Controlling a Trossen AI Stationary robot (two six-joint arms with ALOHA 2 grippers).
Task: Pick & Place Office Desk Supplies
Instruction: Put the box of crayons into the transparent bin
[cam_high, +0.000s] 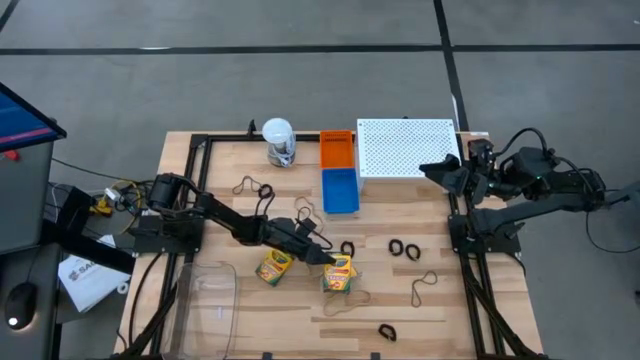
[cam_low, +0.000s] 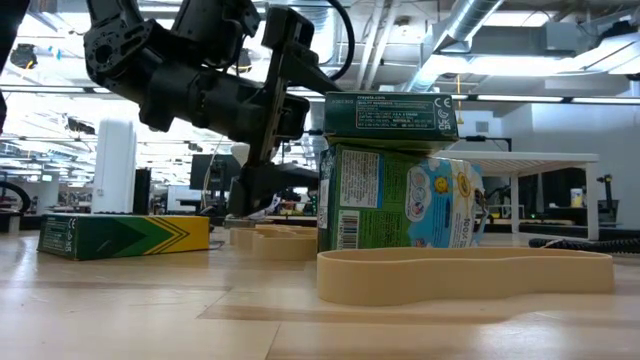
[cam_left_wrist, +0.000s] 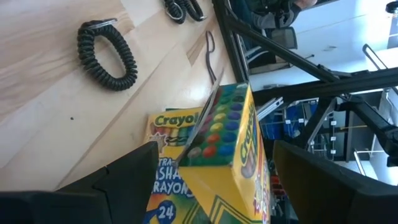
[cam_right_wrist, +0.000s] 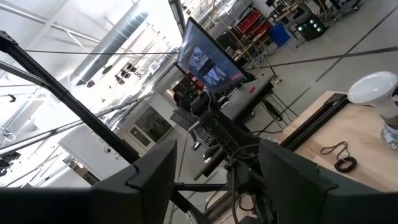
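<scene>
Yellow-and-green cardboard is what sits between the fingers of the left end effector (cam_high: 325, 255): the crayon box (cam_high: 340, 273) lying flat on top of another box, near the worktop's (cam_high: 450, 320) centre and a little toward six o'clock, is straddled with its flap lifted, and the dark fingers (cam_left_wrist: 124, 180) are seen spread on either side of it, released rather than clenched. A second yellow-and-green crayon box (cam_high: 273, 266) is lying flat just at nine o'clock of the first. A thin tan rubber-band loop (cam_low: 465, 272) is spotted flat on the wood just at six o'clock of the stacked box. Small black coiled ring clips (cam_high: 403, 247) are scattered at three o'clock. An orange tray (cam_high: 337, 148) and a blue tray (cam_high: 340, 190) are found at twelve o'clock. The right end effector (cam_high: 447, 170) is parked high at two o'clock by the white perforated shelf (cam_high: 405, 146), fingers apart, nothing held.
</scene>
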